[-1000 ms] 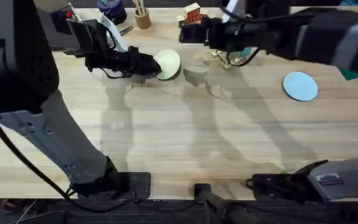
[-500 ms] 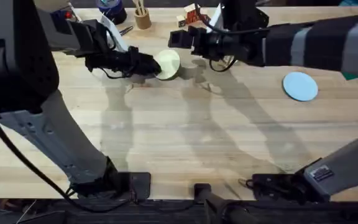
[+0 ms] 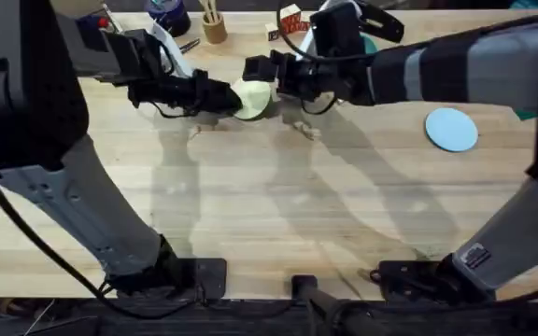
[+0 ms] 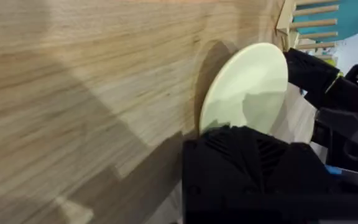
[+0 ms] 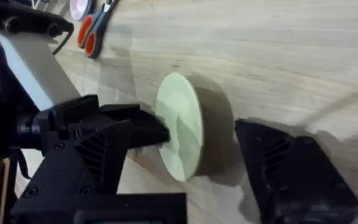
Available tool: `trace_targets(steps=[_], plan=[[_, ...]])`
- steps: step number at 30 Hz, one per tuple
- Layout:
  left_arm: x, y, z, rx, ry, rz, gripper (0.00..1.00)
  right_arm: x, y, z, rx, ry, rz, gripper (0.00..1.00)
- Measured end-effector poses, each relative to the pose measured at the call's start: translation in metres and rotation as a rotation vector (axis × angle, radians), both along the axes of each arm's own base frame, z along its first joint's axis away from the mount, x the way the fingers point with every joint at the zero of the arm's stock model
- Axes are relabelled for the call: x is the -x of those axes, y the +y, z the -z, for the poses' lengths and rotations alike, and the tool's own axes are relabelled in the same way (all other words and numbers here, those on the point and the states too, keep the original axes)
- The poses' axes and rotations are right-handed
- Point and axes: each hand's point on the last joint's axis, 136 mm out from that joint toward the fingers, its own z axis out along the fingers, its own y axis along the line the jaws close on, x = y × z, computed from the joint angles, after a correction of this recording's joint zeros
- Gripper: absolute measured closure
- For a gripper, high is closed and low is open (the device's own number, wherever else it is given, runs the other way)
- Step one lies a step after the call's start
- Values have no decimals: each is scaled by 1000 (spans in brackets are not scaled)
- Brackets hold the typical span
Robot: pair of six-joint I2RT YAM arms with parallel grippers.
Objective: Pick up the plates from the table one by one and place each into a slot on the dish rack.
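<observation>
So the left gripper has the cream-yellow plate pinched by its edge, fingers closed on the rim, and it's holding the plate tilted up on edge just over the far part of the table. In the right wrist view you can see that plate standing nearly upright with the left arm's black fingers clamped on one side of it. The right gripper has reached across to the same spot and sits right beside the plate, on the opposite side from the left one; its jaws look spread apart, with one finger showing next to the plate's back face, and it isn't gripping anything as far as I can see. The pale sky-blue plate lies flat on the table well off to the right, nothing touching it. From the left wrist view the dish rack pokes in just past the yellow plate, with some dowels visible and a teal plate behind them.
</observation>
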Motion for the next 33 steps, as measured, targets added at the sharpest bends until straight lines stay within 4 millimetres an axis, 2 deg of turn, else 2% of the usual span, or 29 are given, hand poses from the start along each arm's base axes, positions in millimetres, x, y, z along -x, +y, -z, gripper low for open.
trace_targets(steps=[7,10,13,14,19,29,33], plan=[[0,0,0,0,0,0,961,-1,21,10,-8,23,-20,244],[0,0,0,0,0,0,960,0,26,13,-8,34,-24,422],[0,1,0,4,1,-2,960,-1,23,15,-4,42,-10,709],[0,1,-1,6,0,-2,960,-3,21,15,-3,44,-4,777],[0,1,-2,15,-2,-4,960,-4,19,15,-4,46,5,958],[0,2,-3,21,-2,-6,961,-4,20,13,-10,51,-2,975],[0,2,-4,19,-4,-6,961,-1,20,4,-3,38,-16,971]])
